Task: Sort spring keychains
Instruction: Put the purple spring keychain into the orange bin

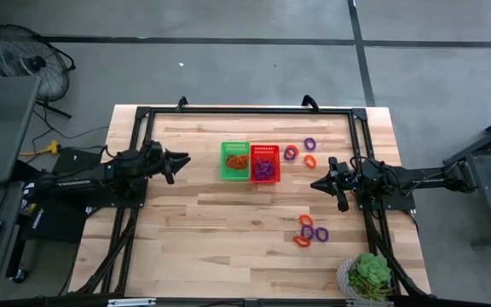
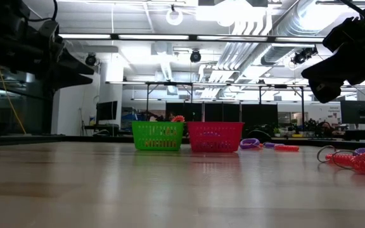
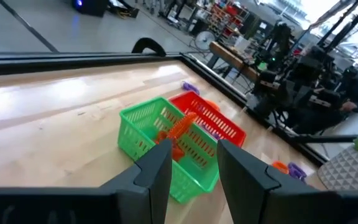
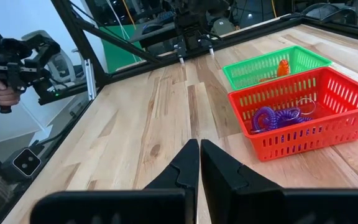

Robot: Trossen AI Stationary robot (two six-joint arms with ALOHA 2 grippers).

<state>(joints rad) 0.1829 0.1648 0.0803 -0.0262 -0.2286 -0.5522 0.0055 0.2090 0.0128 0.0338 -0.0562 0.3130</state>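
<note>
A green mesh basket (image 1: 235,160) holds orange spring keychains (image 3: 179,127). A red basket (image 1: 264,162) stands touching its right side and holds purple ones (image 4: 278,117). Loose orange and purple loops lie flat on the table right of the red basket (image 1: 300,152), and another cluster lies nearer the near edge (image 1: 310,229). My left gripper (image 1: 184,159) hovers open, left of the green basket, its fingers pointing at it (image 3: 194,149). My right gripper (image 1: 314,183) hovers shut above bare table, between the two loose groups, pointing left (image 4: 199,144).
A black frame (image 1: 245,110) runs along the far edge of the table and down both sides. A potted green plant (image 1: 369,277) sits at the near right corner. A person's hand holding a controller (image 4: 5,93) shows beyond the table. Bare wood lies near of the baskets.
</note>
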